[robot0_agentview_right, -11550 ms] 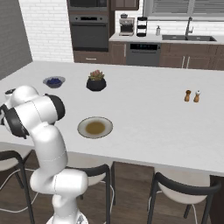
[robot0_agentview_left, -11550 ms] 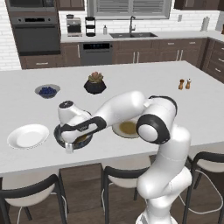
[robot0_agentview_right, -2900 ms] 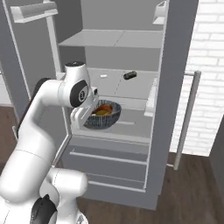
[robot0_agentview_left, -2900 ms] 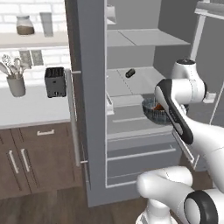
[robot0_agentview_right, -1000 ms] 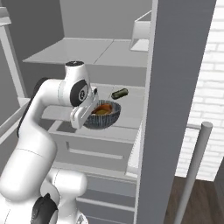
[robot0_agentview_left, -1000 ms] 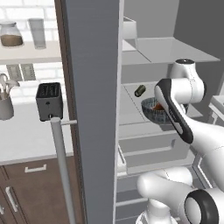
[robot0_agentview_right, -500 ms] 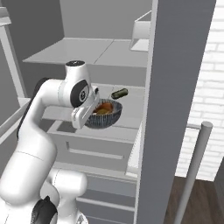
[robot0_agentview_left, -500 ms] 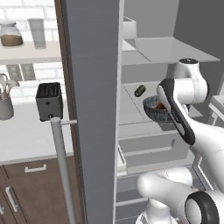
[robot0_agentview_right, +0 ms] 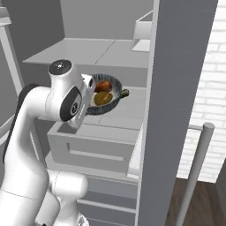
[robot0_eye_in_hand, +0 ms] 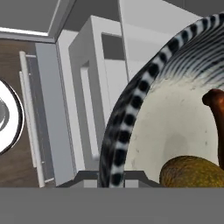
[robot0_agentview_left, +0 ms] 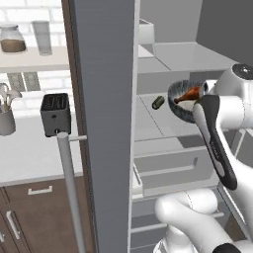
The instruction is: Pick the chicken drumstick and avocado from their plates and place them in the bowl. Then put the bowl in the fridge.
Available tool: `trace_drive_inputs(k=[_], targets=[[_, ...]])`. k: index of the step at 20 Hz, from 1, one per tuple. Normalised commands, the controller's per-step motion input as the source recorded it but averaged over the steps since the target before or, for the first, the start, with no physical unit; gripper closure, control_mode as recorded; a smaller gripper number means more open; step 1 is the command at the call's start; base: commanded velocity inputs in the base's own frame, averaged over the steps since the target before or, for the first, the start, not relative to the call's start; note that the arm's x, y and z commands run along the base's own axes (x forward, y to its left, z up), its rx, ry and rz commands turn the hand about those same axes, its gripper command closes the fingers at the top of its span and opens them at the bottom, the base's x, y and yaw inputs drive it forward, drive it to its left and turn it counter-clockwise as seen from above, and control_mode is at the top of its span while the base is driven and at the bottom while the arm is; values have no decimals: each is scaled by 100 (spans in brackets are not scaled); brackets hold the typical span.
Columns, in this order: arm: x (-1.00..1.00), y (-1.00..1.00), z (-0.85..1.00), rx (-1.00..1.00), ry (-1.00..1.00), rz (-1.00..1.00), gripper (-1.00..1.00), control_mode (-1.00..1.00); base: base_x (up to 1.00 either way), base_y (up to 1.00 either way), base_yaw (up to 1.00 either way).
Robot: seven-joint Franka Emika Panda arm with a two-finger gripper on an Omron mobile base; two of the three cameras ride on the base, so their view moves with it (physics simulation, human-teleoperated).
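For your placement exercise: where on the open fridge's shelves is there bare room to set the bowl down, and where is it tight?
The upper shelf is bare left of the white bin. The middle shelf is free between the small dark item and the door edge. It is tight where the gripper holds the bowl.

Fridge (robot0_agentview_left: 163,64): door open, pale shelves and drawers showing.
Bowl (robot0_agentview_left: 180,99): dark, ribbed, tilted, above a middle shelf, at the arm's end.
Drumstick (robot0_agentview_left: 187,95): reddish-brown, inside the bowl.
Toaster (robot0_agentview_left: 54,114): black, on the counter left.
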Motion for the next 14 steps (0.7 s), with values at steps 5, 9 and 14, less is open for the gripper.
trace_drive_inputs(k=[5, 9, 14], targets=[[1, 0, 73, 0, -15, 0, 100, -100, 0, 0, 0], [7, 0, 89, 0, -1, 0, 100, -100, 0, 0, 0], [28, 0, 69, 0, 1, 0, 100, -100, 0, 0, 0]])
